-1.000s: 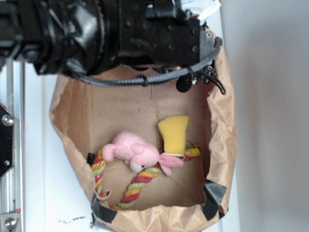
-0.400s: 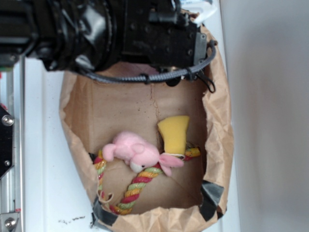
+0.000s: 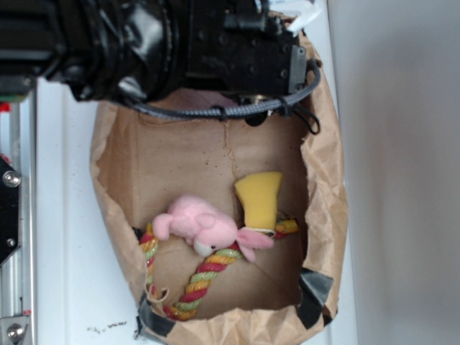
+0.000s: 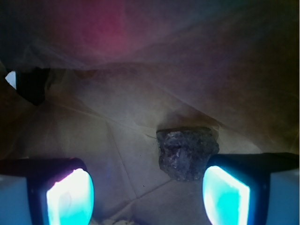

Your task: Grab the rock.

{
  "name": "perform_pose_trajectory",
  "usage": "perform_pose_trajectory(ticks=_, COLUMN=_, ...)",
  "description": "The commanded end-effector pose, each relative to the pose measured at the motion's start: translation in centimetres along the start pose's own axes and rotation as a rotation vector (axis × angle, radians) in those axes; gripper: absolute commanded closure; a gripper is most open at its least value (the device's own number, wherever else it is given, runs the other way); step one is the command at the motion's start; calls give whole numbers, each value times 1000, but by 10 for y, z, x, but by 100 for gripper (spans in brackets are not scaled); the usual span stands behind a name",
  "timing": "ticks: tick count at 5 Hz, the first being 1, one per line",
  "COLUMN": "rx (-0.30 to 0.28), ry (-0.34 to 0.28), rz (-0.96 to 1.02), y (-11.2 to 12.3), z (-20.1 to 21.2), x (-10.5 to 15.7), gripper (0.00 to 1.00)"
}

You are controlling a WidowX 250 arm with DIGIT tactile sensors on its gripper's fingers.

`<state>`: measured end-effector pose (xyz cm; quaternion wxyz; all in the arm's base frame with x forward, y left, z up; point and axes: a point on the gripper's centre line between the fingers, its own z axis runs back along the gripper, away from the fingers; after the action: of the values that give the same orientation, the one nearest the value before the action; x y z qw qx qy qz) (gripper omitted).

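In the wrist view the rock (image 4: 187,152), a small dark rough lump, lies on the creased paper floor of the bag. My gripper (image 4: 147,197) is open, its two glowing pads (image 4: 70,197) spread wide. The rock sits just ahead of the right pad, off to the right of the gap's middle, and nothing is between the fingers. In the exterior view the black arm (image 3: 180,50) covers the top end of the brown paper bag (image 3: 323,187), and it hides both the rock and the gripper there.
Lower in the bag lie a yellow sponge-like wedge (image 3: 260,198), a pink plush toy (image 3: 205,226) and a striped rope (image 3: 205,277). Paper walls close in on every side. A metal rail (image 3: 11,237) runs along the left edge.
The arm has shifted a little up and left at the bag's top end, and the bag's walls have been pushed inward. The toys have not moved.
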<state>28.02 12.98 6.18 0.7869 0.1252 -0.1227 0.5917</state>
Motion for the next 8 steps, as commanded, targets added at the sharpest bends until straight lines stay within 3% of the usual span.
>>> perform_pose_trajectory(ticks=1, rx=-28, ry=-31, rz=71, y=17, z=9, x=24, gripper=0)
perform_pose_trajectory(ticks=2, rx=-20, ry=-2, rz=272, y=38, z=-9, x=37, gripper=0)
perform_pose_trajectory(ticks=3, rx=-67, ry=-3, rz=346, y=55, z=-5, x=23, gripper=0)
perform_pose_trajectory(ticks=4, rx=-89, ry=12, rz=362, y=57, z=1, x=19, gripper=0)
perform_pose_trajectory(ticks=6, rx=-53, ry=-63, rz=349, y=81, z=-21, x=27, gripper=0)
perform_pose_trajectory(ticks=8, rx=-47, ry=-104, rz=352, y=78, z=-37, x=29, gripper=0)
